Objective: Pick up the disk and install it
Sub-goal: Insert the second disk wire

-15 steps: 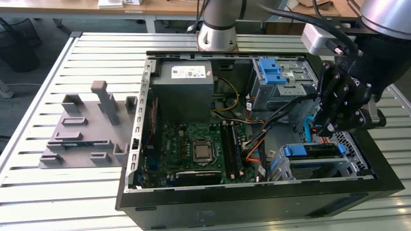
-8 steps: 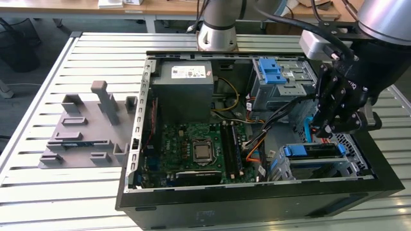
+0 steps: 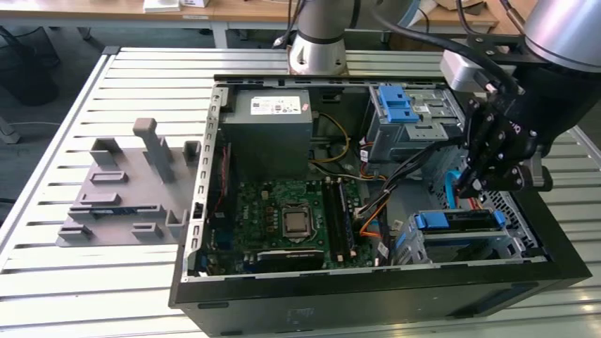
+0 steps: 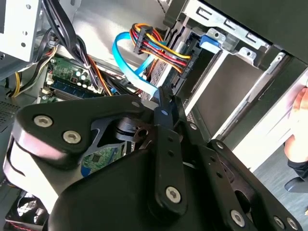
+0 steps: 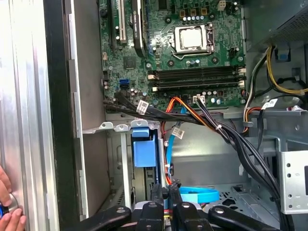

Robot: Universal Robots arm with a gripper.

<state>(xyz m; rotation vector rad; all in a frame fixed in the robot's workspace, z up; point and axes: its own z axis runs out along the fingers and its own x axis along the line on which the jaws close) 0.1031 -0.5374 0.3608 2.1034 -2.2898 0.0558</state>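
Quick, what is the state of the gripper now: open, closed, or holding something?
Gripper: fingers closed together inside the computer case, beside a light-blue cable; nothing visibly held.

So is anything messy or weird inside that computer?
A little. A light-blue flat cable curls loose inside the open computer case, right beside the pincer, where it might snag. Nothing looks broken or spilled.
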